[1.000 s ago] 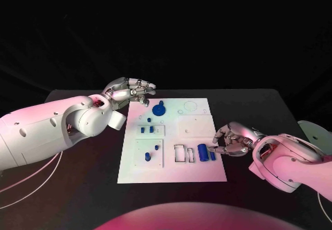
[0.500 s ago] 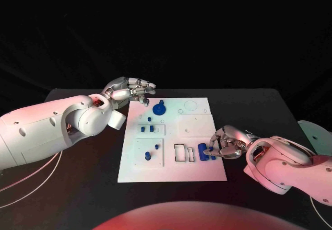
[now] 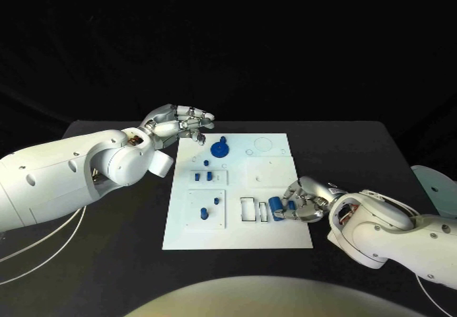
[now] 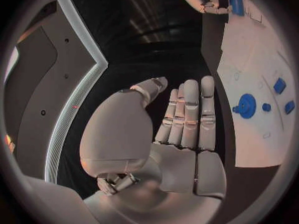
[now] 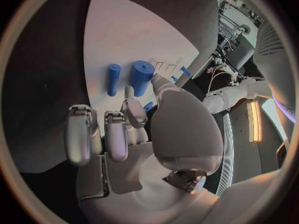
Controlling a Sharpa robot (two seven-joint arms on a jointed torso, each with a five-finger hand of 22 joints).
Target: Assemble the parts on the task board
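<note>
Here, reached the right hand [image 3: 303, 201] down onto the board [image 3: 238, 238], fingers curled about the thick blue cylinder [image 5: 141, 77] near its right edge; firm grip or mere touch, impossible to tell. Hung the left hand [image 3: 181, 123] off the far left corner, fingers together, empty. Probably a pickup step; next, called for secure closing before lifting.

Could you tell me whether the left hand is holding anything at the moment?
No, the left hand holds nothing: its fingers lie straight and side by side, beside the task board.
</note>
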